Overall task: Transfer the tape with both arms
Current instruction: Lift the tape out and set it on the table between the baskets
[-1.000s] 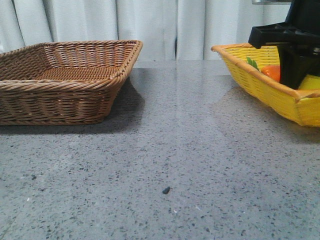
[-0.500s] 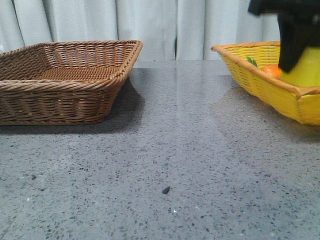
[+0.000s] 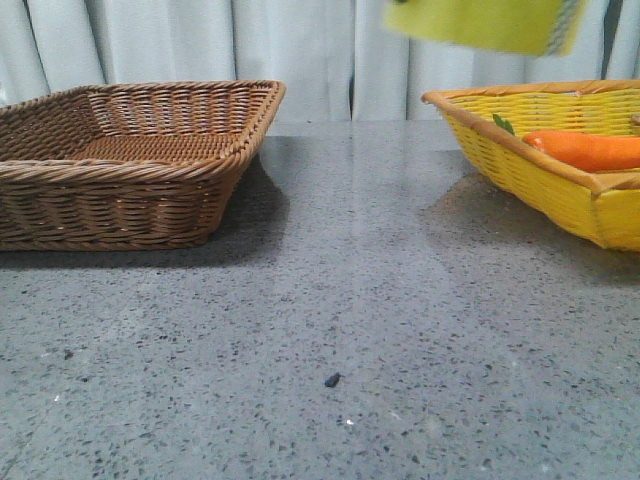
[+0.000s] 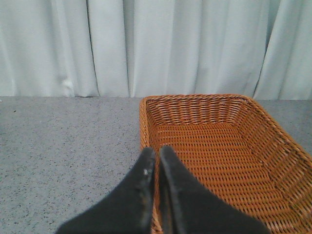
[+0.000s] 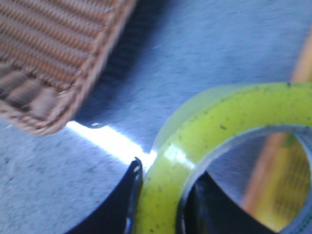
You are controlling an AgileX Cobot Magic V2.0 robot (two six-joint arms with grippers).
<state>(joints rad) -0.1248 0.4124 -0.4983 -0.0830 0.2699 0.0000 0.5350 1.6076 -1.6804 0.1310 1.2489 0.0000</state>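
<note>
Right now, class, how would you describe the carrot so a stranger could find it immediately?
Look to the yellow woven basket on the right side of the grey speckled table. Inside it lies a smooth orange carrot-shaped item with a green leaf tip. Only it is orange; the yellow tape roll hangs above the basket.

From my left wrist camera I see the left gripper (image 4: 155, 161) with its black fingers pressed together over the near rim of the empty brown wicker basket (image 4: 263, 126), grey speckled table (image 4: 63, 141) and pale curtain (image 4: 146, 44) beyond.
</note>
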